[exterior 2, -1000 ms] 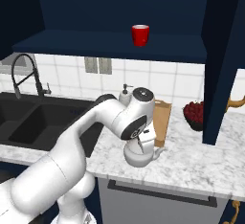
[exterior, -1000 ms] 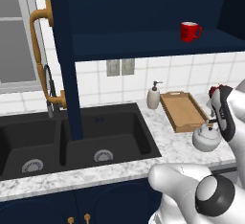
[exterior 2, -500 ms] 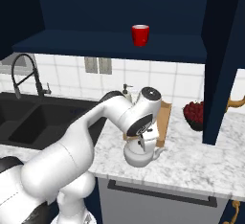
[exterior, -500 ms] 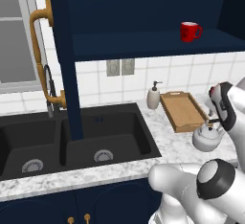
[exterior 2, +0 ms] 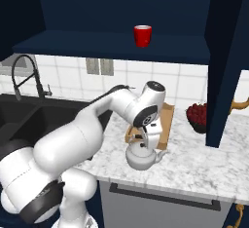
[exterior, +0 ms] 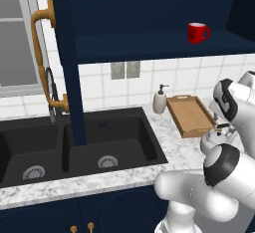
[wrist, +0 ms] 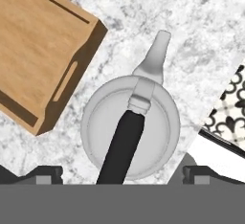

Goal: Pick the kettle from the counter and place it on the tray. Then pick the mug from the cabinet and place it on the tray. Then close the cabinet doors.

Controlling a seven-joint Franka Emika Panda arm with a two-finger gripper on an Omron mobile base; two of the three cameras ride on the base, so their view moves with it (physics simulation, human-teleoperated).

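The silver-grey kettle (wrist: 103, 127) stands upright on the marble counter (wrist: 201, 36), its spout pointing alongside the tray. My gripper (wrist: 123, 176) hangs open right above it, one fingertip on either side of the dark arched handle, holding nothing. From the base, the gripper (exterior 2: 144, 139) sits just over the kettle (exterior 2: 141, 156) (exterior: 211, 140). The wooden tray (wrist: 38, 50) (exterior: 191, 115) lies empty beside the kettle. The red mug (exterior: 197, 33) (exterior 2: 142, 35) stands on the cabinet shelf (exterior: 149, 45). Both cabinet doors (exterior: 64, 62) (exterior 2: 226, 61) are swung open.
A white soap pump bottle (exterior: 159, 101) stands left of the tray. The black double sink (exterior: 74, 147) and faucet (exterior: 52, 95) lie further left. A dark bowl of red fruit (exterior 2: 197, 117) sits by the right door. The counter's front edge (wrist: 206, 127) runs close to the kettle.
The arm's wrist has shifted slightly above the kettle. The jaws have stayed open. Kettle, mug, tray and doors have not moved.
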